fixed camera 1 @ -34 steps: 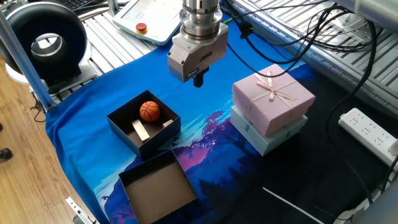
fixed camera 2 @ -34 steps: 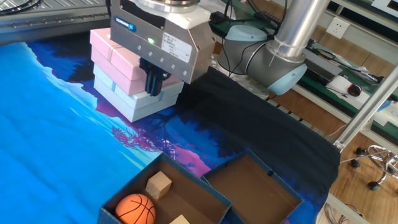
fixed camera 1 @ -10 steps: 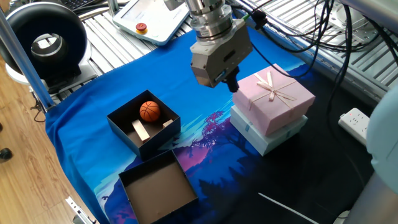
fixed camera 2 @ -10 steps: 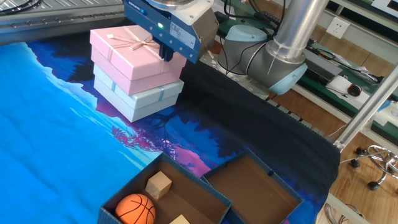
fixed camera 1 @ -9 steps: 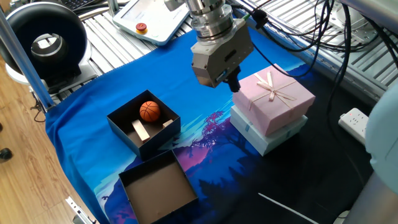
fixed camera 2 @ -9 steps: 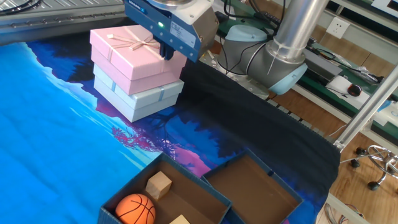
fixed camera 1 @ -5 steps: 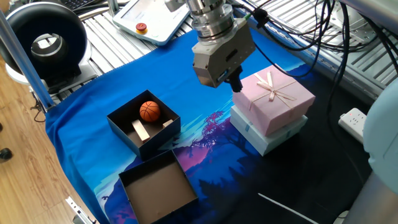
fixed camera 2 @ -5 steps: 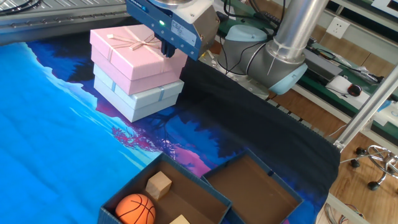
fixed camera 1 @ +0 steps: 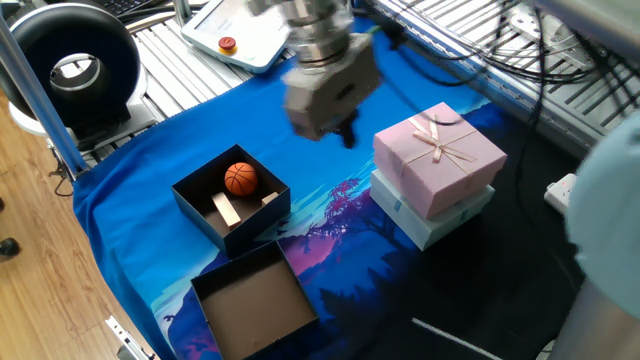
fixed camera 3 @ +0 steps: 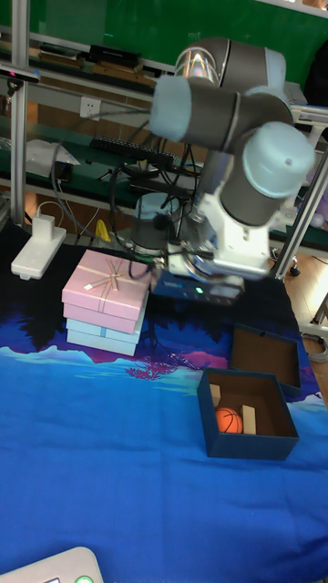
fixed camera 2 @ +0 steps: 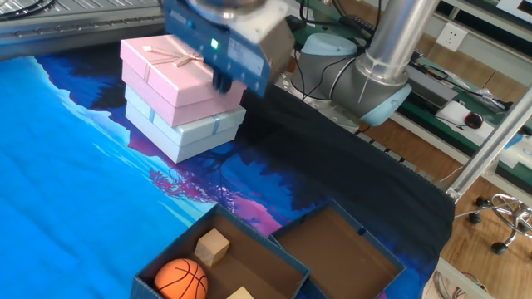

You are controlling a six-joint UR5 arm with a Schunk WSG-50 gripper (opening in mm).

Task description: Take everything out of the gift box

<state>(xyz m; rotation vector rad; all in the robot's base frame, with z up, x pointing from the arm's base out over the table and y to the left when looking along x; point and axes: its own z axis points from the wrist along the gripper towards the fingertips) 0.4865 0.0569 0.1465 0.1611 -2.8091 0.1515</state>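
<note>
The end effector (fixed camera 1: 347, 135) hangs motion-blurred in the air beside the pink box (fixed camera 1: 440, 158), holding nothing; whether its fingers are apart cannot be told. The gift box (fixed camera 1: 231, 204) sits well apart on the bench (fixed camera 1: 140, 190), with the ball (fixed camera 1: 240, 178), cube (fixed camera 2: 212, 247) and bar (fixed camera 1: 226, 210) inside and open cloth between it and the pink box.

Robotics lab — UR5 arm (fixed camera 3: 239, 173) bolted at a bench draped in blue printed cloth (fixed camera 1: 150, 150). Aluminium frame rails (fixed camera 1: 600, 110), cable bundles (fixed camera 1: 480, 60), power strip (fixed camera 3: 36, 248) and a teach pendant (fixed camera 1: 235, 30) around it — wood floor (fixed camera 1: 40, 270) beside.
</note>
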